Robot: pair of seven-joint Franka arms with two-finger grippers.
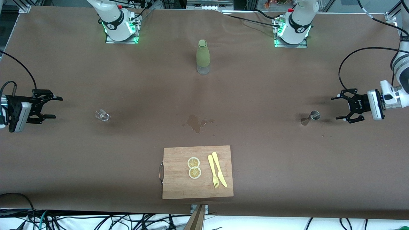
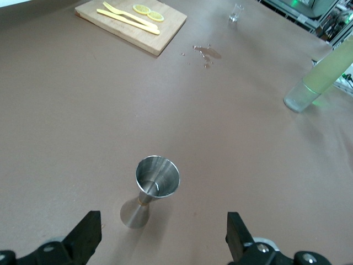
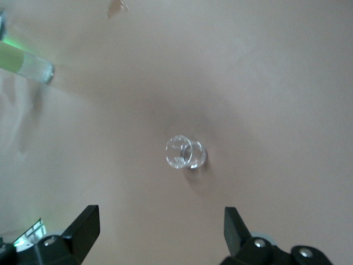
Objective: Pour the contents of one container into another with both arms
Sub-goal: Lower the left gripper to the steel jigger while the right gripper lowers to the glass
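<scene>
Standing upright on the brown table (image 1: pixel 64 166), long axis vertical, mouth up: shot glass (image 1: pixel 102 115) toward the right arm's end, steel jigger (image 1: pixel 310 117) toward the left arm's end. Right gripper (image 1: pixel 48 107) hangs near the glass, fingers spread, empty. Left gripper (image 1: pixel 339 108) hangs just beside the jigger, fingers spread, empty. Green bottle (image 1: pixel 203 57) stands between the arm bases.

The shot glass (image 3: pixel 186 153), seemingly upright, stands ahead of and below the right gripper's (image 3: pixel 156 232) spread fingers (image 3: pixel 83 226).
</scene>
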